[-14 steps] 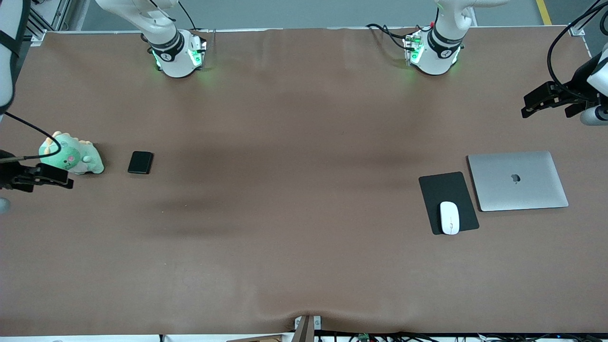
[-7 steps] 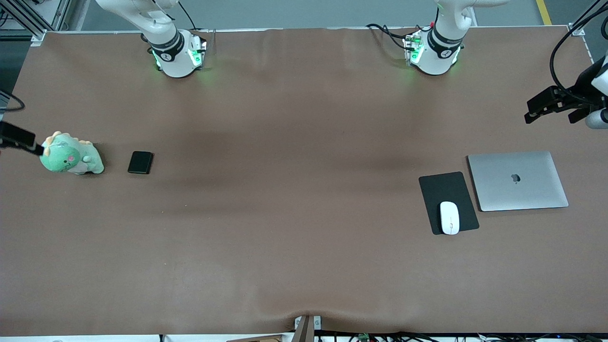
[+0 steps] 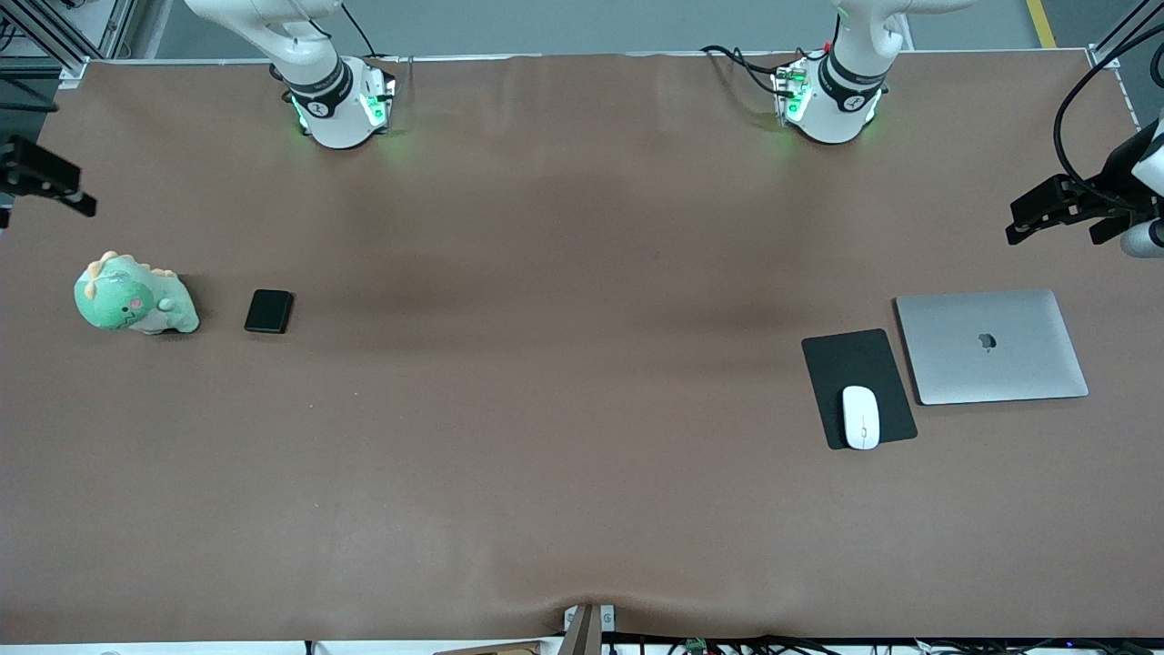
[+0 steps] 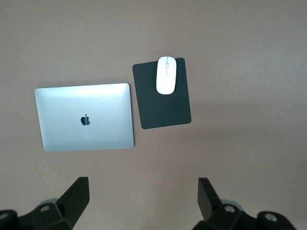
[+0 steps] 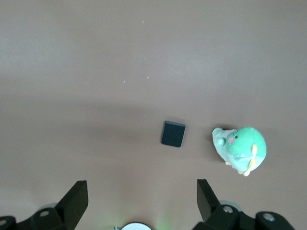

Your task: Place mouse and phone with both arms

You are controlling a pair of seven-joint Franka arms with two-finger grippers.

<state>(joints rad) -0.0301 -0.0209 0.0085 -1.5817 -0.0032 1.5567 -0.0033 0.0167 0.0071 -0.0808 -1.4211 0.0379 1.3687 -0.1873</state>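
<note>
The white mouse [image 3: 860, 417] lies on the black mat [image 3: 855, 368], on the part nearer the front camera, beside a closed silver laptop [image 3: 991, 346]. The left wrist view shows the mouse [image 4: 166, 74] too. The black phone [image 3: 269, 311] lies flat on the table beside a green plush dinosaur [image 3: 135, 305], and it also shows in the right wrist view [image 5: 173, 133]. My left gripper [image 3: 1032, 211] [image 4: 142, 182] hangs open and empty over the table's edge at the left arm's end. My right gripper [image 3: 41, 173] [image 5: 141, 183] hangs open and empty over the edge at the right arm's end.
The brown table cover [image 3: 564, 364] spans the whole table. The two arm bases [image 3: 341, 105] [image 3: 827, 100] stand along the table's edge farthest from the front camera. The laptop [image 4: 85, 116], mat [image 4: 165, 108] and plush [image 5: 240, 149] show in the wrist views.
My right gripper has moved away from the plush dinosaur, up the front view along the table's end. My left gripper has shifted slightly outward. The mouse and phone have not moved.
</note>
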